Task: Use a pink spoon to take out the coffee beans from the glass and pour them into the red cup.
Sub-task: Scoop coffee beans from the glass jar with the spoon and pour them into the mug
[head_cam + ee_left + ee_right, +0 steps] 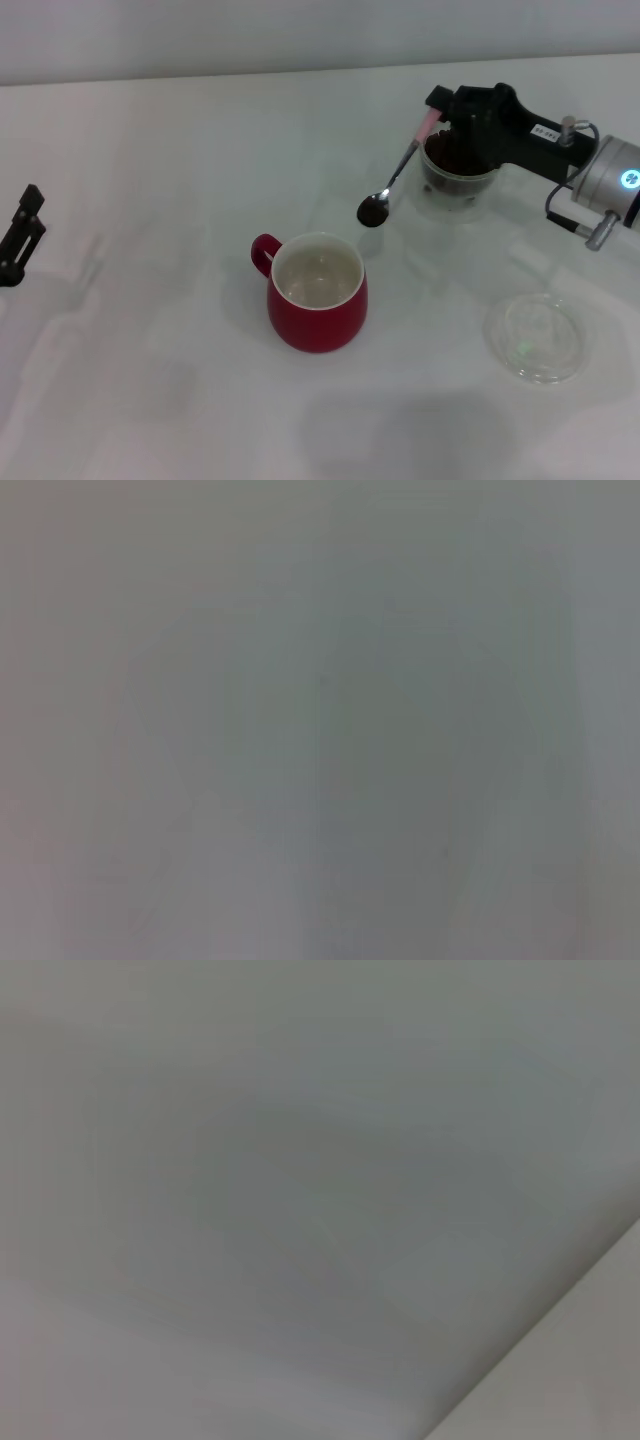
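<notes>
In the head view my right gripper [436,112] is shut on the pink handle of the pink spoon [398,172] at the back right, just above the glass [456,178]. The spoon slants down to the left, and its bowl holds dark coffee beans [374,211] above the table, between the glass and the red cup [316,292]. More coffee beans [449,154] fill the glass. The red cup stands upright in the middle, its white inside bare, its handle to the left. My left gripper [20,236] is parked at the far left edge. Both wrist views show only blank grey.
A flat clear round dish [535,337] lies on the white table [150,160] at the front right, below my right arm [600,180].
</notes>
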